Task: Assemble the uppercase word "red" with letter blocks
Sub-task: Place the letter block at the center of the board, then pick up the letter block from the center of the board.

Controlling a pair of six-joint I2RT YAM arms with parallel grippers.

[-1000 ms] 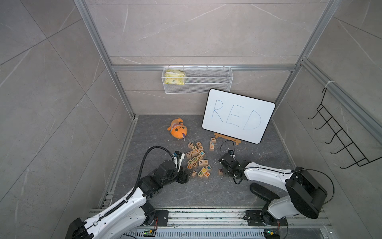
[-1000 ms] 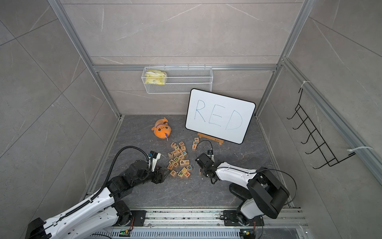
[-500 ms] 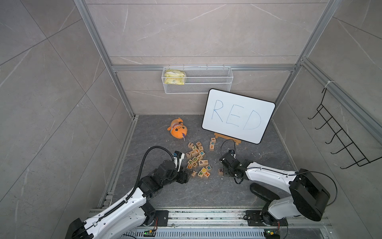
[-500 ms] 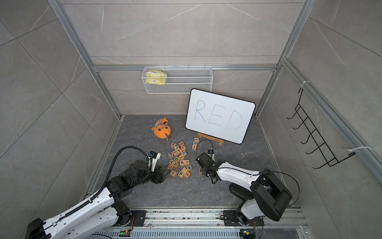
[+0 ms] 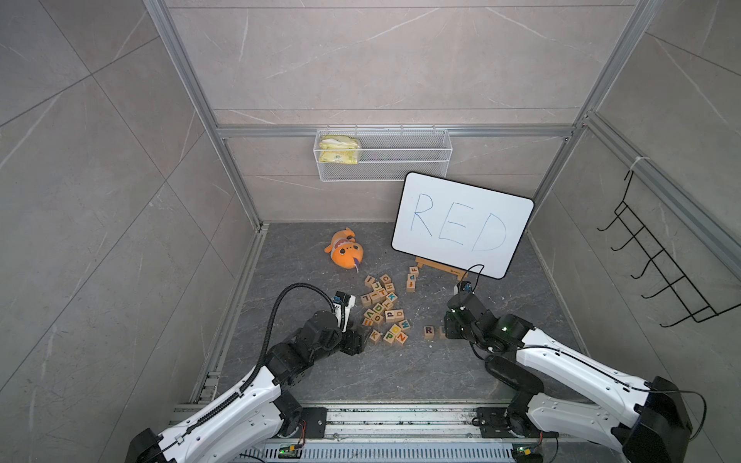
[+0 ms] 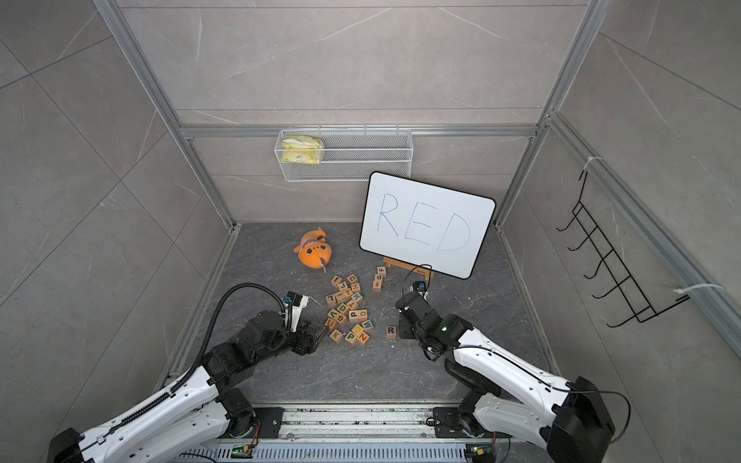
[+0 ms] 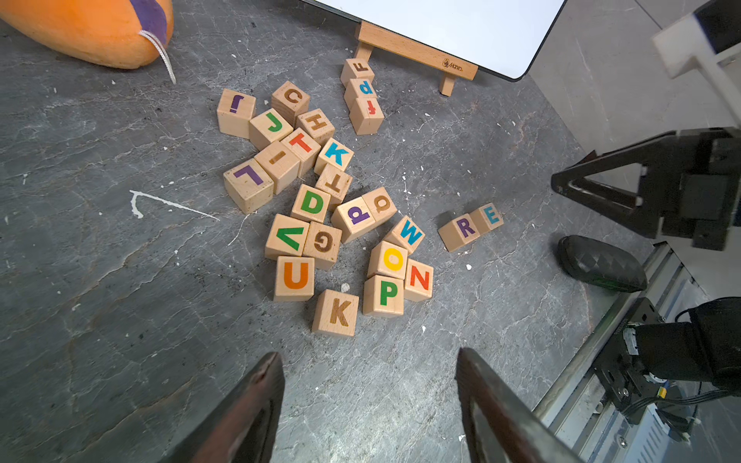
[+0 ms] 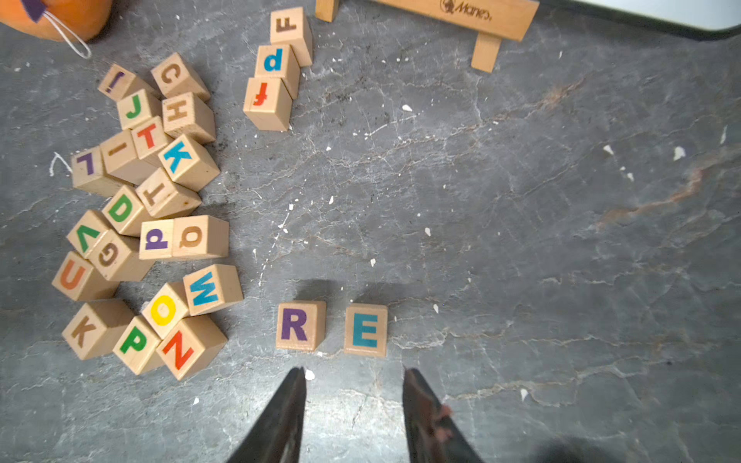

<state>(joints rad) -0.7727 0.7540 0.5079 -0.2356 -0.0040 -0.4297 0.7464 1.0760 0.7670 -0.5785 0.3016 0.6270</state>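
Presently, right gripper and left gripper stand spread and empty; R block and E block lie just apart, D block in the pile.

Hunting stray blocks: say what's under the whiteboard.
A wooden easel props the whiteboard; its bar and two feet show. Whatever lies behind the board is covered and can't be seen.
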